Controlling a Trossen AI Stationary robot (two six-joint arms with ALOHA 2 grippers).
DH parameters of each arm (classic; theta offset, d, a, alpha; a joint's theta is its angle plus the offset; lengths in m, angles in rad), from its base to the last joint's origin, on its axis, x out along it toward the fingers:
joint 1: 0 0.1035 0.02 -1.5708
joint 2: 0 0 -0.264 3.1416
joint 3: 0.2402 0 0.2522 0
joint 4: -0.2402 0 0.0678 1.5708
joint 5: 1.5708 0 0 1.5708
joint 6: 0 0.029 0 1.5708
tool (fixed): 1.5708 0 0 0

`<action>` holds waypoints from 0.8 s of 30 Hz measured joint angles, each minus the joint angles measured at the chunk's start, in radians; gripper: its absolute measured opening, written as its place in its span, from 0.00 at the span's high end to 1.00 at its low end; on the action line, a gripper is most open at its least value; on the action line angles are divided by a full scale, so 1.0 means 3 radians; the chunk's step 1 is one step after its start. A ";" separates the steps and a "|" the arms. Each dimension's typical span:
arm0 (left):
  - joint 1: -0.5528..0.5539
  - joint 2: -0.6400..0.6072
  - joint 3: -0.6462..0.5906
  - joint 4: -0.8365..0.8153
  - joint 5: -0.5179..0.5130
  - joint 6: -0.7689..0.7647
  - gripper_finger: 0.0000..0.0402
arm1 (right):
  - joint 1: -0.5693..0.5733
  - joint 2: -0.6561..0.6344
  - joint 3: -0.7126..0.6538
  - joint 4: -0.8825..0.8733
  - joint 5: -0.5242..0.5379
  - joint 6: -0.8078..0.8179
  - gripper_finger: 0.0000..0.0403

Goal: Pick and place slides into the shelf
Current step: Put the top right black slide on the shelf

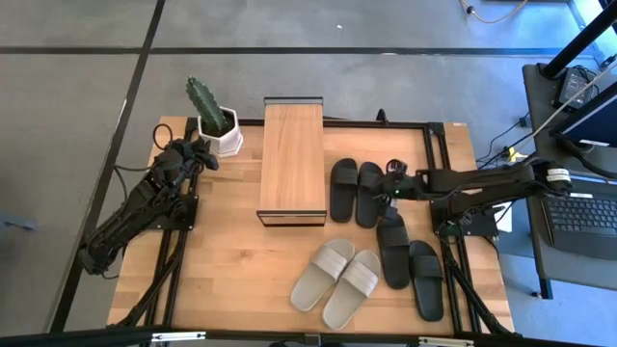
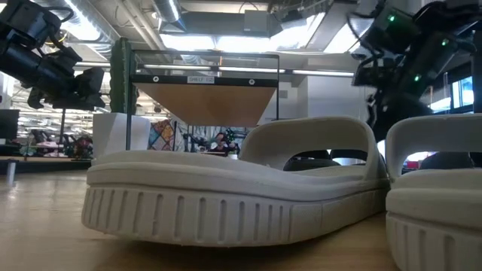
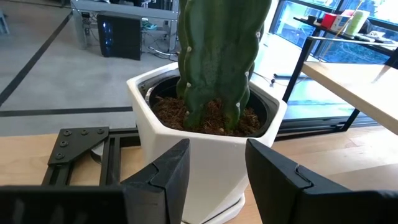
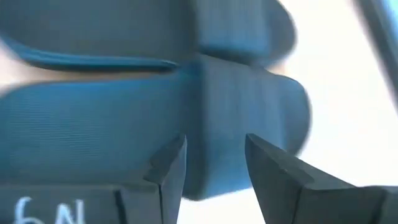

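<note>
Now right arm reaching for the first black slide; none shelved yet.

Right gripper [image 1: 390, 185] is hovering over the black pair nearest the shelf [image 1: 292, 159], beside the right-hand slide of that pair [image 1: 370, 193]; fingers [image 4: 166, 167] are standing partly apart with nothing between them, a dark strap filling the wrist view just ahead. Judging this as the approach before a grasp: next move is calling for a descent so one finger is passing under the strap, then a closing. Second black pair [image 1: 410, 262] and the grey-beige pair [image 1: 337, 280] are lying nearer the table's front edge, untouched. Left gripper [image 3: 214, 171] is waiting open, facing the white cactus pot [image 3: 199, 149] at the shelf's far corner.
</note>
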 joint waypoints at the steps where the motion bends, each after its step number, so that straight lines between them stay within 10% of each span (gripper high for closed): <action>1: 0.0000 0.0000 0.0001 0.0000 0.0001 0.0000 0.63 | 0.0022 0.0063 0.0000 0.0000 0.0154 0.0029 0.59; 13: -0.0001 0.0000 0.0001 -0.0001 0.0001 0.0001 0.63 | 0.0045 0.0570 0.0000 0.0245 0.0510 0.0058 0.61; 24: -0.0001 0.0000 0.0001 -0.0003 0.0001 0.0003 0.63 | 0.0046 0.0581 0.0000 0.0310 0.0648 0.0057 0.96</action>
